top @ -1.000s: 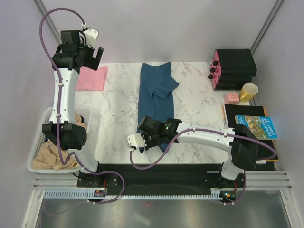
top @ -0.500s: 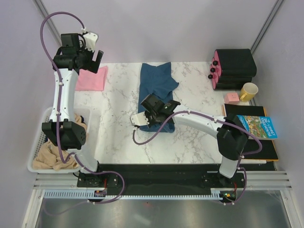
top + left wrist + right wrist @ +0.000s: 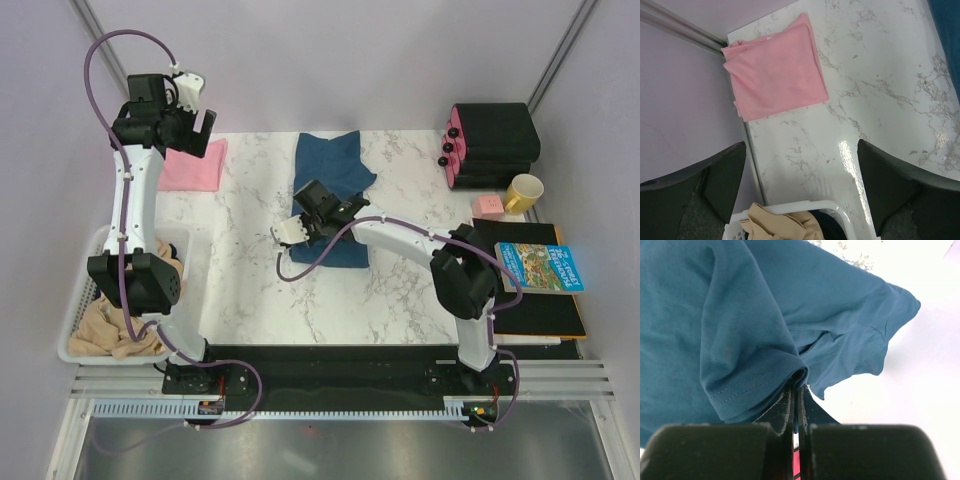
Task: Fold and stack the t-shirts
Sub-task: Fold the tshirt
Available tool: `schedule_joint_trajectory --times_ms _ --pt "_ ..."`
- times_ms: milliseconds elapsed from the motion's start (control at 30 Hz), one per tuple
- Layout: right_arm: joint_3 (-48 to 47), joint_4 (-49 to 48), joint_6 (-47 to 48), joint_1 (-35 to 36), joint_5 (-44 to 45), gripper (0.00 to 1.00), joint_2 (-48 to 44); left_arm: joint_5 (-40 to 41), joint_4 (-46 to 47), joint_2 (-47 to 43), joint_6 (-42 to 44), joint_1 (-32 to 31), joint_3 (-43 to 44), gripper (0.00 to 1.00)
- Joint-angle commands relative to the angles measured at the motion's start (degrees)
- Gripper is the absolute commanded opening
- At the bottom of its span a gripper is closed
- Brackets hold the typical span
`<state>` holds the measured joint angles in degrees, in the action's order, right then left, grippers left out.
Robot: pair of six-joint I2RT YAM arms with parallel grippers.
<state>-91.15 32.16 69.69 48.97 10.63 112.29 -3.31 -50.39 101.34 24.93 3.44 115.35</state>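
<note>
Right wrist view shows the right gripper with its jaws pressed tight on a rolled hem of the teal t-shirt. The pinched fold sits right at the tips. The rest of the cloth spreads out beyond them and off to one side, and a loose sleeve trails past the other side.

From the top camera, a second ago this gripper was at the near end of a long strip of shirt. It has since carried that hem away from the arm bases, so the gripper is now over the shirt's middle. Only the near end is doubled over the middle, and the shirt covers a shorter patch of the marble table than before. The lengthwise fold looks nearly through. By this judgement, the hem still has to go slightly farther, short of the far edge, and be let go squarely, or the layers will lie skewed.

Farther back, the left gripper has hardly moved and hangs with its jaws spread wide and nothing between them. The pink t-shirt lies already folded on the table just beyond its tips, well apart from the teal one. A white basket holding beige cloth sits on the near side of the jaws. Stacking is not yet done.
</note>
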Motion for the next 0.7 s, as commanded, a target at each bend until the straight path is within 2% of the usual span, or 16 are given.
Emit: schedule_joint_trajectory --times_ms 0,333,600,667 --pt "-3.8 -4.7 2.3 -0.9 1.9 0.0 2.6 -1.4 2.4 -0.5 -1.9 0.6 -0.3 1.0" --pt "-6.8 -9.5 2.4 -2.2 2.3 0.0 7.1 -1.7 2.7 0.3 -2.1 1.1 -0.4 1.0" --pt "-6.6 -14.9 1.3 -2.8 6.0 0.0 8.6 -1.9 2.7 0.7 -2.2 1.3 -0.6 1.0" --pt "-5.4 -18.1 0.2 -2.9 10.0 0.13 9.4 -2.0 2.8 0.6 -2.1 1.5 -0.9 1.0"
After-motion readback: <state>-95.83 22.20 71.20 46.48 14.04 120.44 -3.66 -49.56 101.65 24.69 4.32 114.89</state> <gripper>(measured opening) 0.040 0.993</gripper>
